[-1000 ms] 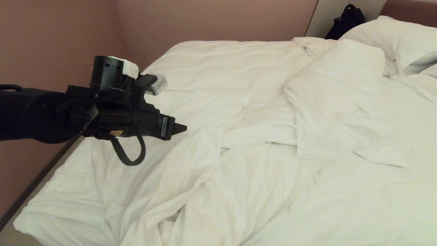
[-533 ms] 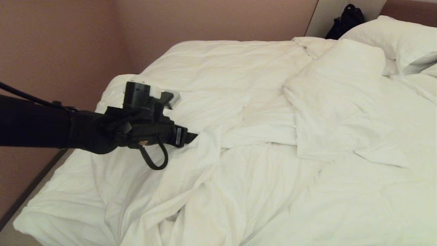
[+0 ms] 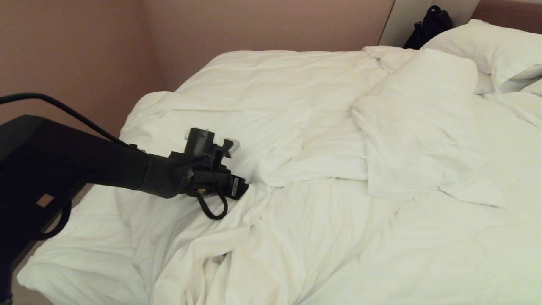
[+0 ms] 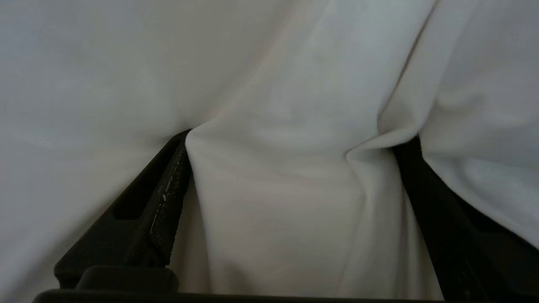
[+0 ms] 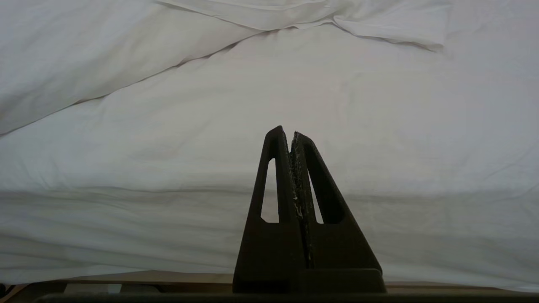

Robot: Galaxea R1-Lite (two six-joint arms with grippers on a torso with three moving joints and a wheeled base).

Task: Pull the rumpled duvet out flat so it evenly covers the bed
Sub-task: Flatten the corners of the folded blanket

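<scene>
Duvet (image 3: pixel 322 237) lies bunched on the bed (image 3: pixel 46 220), ridges running from centre toward 7 o'clock, folded flaps heaped near the pillows (image 3: pixel 478 46) at 2 o'clock. Left gripper (image 3: pixel 245 186) is pressed into a ridge at 9 o'clock, jaws spread wide astride a fold, not clamped. Right gripper (image 5: pixel 291 134), parked at the bed's edge, is closed, empty. Most flattening seems left.
</scene>
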